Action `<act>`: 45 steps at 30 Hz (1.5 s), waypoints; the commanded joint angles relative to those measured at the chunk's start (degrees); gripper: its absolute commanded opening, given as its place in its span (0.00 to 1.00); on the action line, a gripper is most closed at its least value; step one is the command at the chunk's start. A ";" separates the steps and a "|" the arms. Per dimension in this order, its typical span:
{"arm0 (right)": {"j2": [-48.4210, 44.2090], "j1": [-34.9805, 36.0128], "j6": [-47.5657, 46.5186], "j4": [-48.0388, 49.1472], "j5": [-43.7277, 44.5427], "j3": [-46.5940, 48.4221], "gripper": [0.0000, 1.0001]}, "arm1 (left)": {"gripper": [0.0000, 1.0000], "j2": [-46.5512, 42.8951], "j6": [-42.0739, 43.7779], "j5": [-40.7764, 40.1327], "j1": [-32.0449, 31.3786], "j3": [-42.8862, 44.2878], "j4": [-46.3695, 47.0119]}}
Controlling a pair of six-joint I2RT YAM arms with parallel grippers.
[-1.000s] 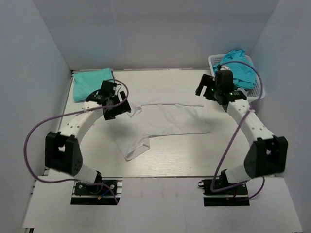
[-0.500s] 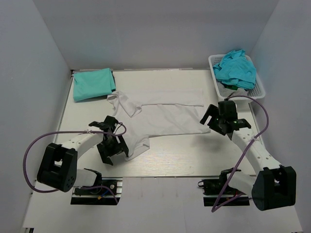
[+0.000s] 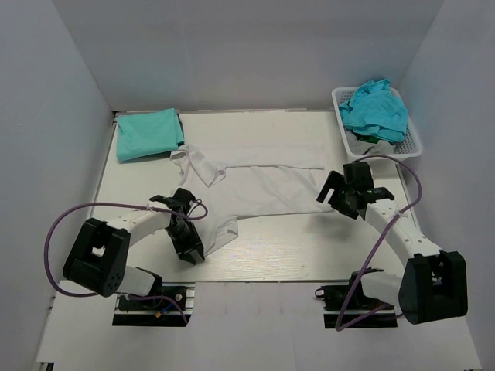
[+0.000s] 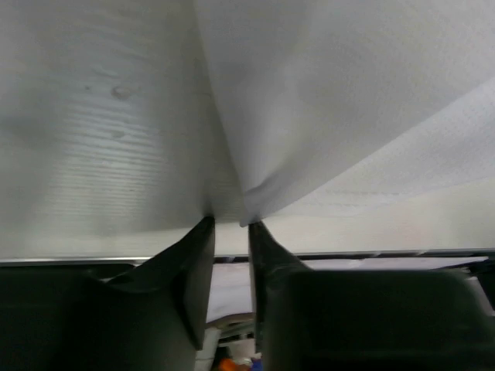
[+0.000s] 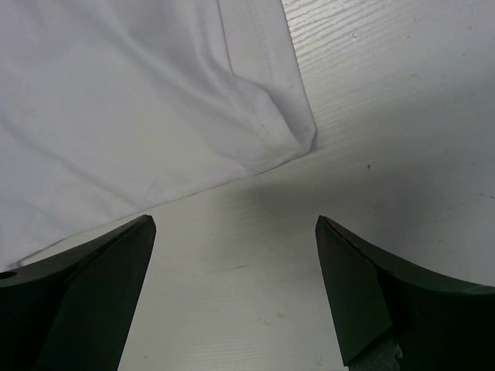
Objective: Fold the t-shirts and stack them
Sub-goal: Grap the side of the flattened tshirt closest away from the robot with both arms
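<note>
So your white shirt (image 3: 263,182) lies rumpled and half-spread. Your left claw (image 4: 230,222) sits narrow at its sleeve corner, can't tell if it's pinching; right claw (image 5: 234,224) is spread wide.

A pale wood-grain table (image 3: 271,247) sits inside a plain enclosure — a light grey back wall (image 3: 255,54), a left wall (image 3: 46,116) and a right wall (image 3: 460,85). The light is soft and even, casting only faint shadows on the tabletop.
</note>
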 commanded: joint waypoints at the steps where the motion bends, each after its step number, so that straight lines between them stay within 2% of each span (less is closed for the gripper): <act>1: 0.48 -0.21 -0.73 0.60 0.87 -0.93 0.89 | 0.30 1.97 0.33 -1.04 -0.73 0.22 6.67; 4: 2.15 -0.13 -0.73 2.00 0.53 -1.28 0.84 | 0.06 3.28 0.33 0.10 -1.25 0.75 6.67; 6: 4.16 -0.21 -0.38 2.62 0.78 -1.46 0.83 | 0.00 3.29 0.33 0.10 -1.25 0.75 6.67; 13: 10.31 -0.48 1.28 7.88 3.33 -2.78 0.77 | 0.00 2.23 0.33 0.10 -1.25 0.75 6.59; 16: 11.98 -0.65 1.46 11.31 4.04 -3.92 0.65 | 0.00 0.83 0.33 -0.42 -1.25 0.75 5.98; 20: 14.01 -0.56 1.82 14.13 3.78 -5.76 0.62 | 0.00 -0.67 -0.28 0.19 -1.25 0.13 5.97; 24: 14.19 -0.56 1.90 14.66 3.60 -8.13 0.51 | 0.00 -2.86 -0.28 0.81 -1.25 -1.01 5.36; 29: 12.60 -0.56 1.29 15.45 3.43 -10.34 0.30 | 0.00 -4.18 -0.28 0.81 -1.25 -1.62 4.83; 30: 12.43 -0.65 1.12 15.02 3.60 -10.25 0.19 | 0.00 -4.18 -0.28 0.81 -1.25 -1.62 4.83; 31: 12.26 -0.48 1.03 14.75 3.60 -10.25 0.13 | 0.00 -4.18 -0.28 0.81 -1.25 -1.62 4.83; 32: 12.26 -0.39 0.68 14.14 3.43 -9.99 0.04 | 0.00 -4.18 -0.28 1.33 -1.25 -1.62 4.83; 33: 11.82 -0.48 0.59 11.00 3.34 -9.46 0.00 | 0.00 -4.18 -0.28 1.33 -1.25 -1.62 4.30; 36: 9.98 -0.56 -0.81 4.76 3.16 -8.23 0.00 | 0.00 -5.93 -0.28 1.33 -1.25 -1.02 0.80; 39: 5.93 -0.48 -0.91 -5.53 3.16 -7.00 0.00 | 0.00 -9.45 -0.28 1.33 -1.25 -1.01 -4.83; 40: 3.84 -0.39 -0.91 -11.56 2.81 -6.56 0.00 | 0.00 -10.33 -0.80 1.33 -1.25 -1.01 -8.15; 44: -1.00 -0.13 -0.38 -19.52 0.88 -5.86 0.00 | 0.00 -15.42 -1.34 4.75 -1.25 -1.71 -14.05; 45: -1.19 -0.39 -0.47 -20.05 -2.00 -5.07 0.00 | 0.00 -16.39 -1.86 4.76 -1.25 -2.58 -14.77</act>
